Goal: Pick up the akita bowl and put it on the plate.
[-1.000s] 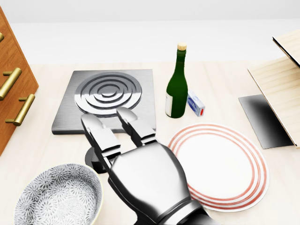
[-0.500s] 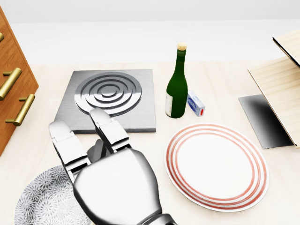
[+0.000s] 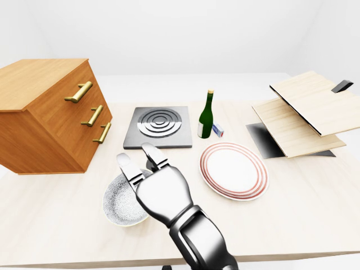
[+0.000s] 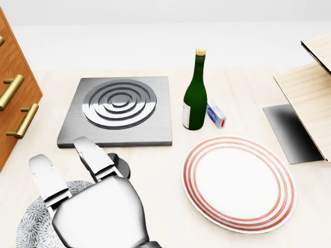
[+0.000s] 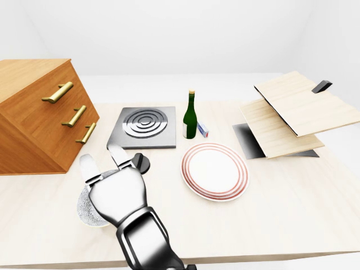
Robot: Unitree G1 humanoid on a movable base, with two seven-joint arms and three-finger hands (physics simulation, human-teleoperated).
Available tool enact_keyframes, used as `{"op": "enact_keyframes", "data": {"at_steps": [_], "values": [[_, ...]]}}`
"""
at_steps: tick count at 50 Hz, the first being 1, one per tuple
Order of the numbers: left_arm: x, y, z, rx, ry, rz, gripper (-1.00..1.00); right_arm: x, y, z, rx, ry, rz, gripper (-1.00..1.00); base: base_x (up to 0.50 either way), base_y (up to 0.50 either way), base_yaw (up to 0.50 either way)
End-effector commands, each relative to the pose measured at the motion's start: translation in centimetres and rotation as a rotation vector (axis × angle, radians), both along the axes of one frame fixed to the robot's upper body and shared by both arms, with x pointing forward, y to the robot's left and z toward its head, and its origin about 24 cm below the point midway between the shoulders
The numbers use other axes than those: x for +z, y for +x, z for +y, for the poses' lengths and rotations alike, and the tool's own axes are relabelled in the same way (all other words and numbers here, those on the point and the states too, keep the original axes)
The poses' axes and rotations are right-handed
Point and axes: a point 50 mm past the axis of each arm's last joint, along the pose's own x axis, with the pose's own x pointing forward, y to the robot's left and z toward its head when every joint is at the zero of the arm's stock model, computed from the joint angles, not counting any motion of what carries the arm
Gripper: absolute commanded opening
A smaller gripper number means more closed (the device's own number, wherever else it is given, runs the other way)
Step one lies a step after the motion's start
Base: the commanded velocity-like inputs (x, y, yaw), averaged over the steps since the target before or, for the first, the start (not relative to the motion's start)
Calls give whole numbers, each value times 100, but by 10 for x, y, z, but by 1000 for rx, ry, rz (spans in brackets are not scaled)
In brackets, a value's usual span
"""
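A wooden drawer cabinet with three brass handles occupies the left of the tabletop. Below and to the right of it in the left-eye view stands the akita bowl, grey-patterned inside and upright on the tabletop near the bottom edge, apart from the plate and not on it. The right robot hand is poised over the right part of the bowl and hides that part; its arm enters from the bottom edge. Its two visible fingers are stretched out and spread, gripping nothing; whether the hand touches the bowl cannot be told. A dark rounded shape just right of the fingers in the head view is a control knob. Above the hand lies a square grey hob with concentric rings. To the right of the hob a green bottle stands upright, with a small white and blue box just beside it on the right. Below these lies the plate, white with red rings near the rim, flat on the tabletop and bare. At the far right, pale wooden boards are stacked at a tilt above a dark grey mat.
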Motion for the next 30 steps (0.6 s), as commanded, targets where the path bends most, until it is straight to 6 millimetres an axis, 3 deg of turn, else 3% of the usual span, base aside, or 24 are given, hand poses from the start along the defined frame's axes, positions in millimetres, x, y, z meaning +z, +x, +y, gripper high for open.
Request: {"op": "enact_keyframes", "data": {"at_steps": [1,19,30], "values": [[1,0,0,0,2,-5,100,-1,3,8,11,-15,7,95,0,0,0],[-1,0,0,-5,-4,-2,100,-19,1,19,57,-63,76,95,0,0,0],[1,-1,0,-5,1,-8,100,-38,-12,22,102,-118,134,95,0,0,0]]}}
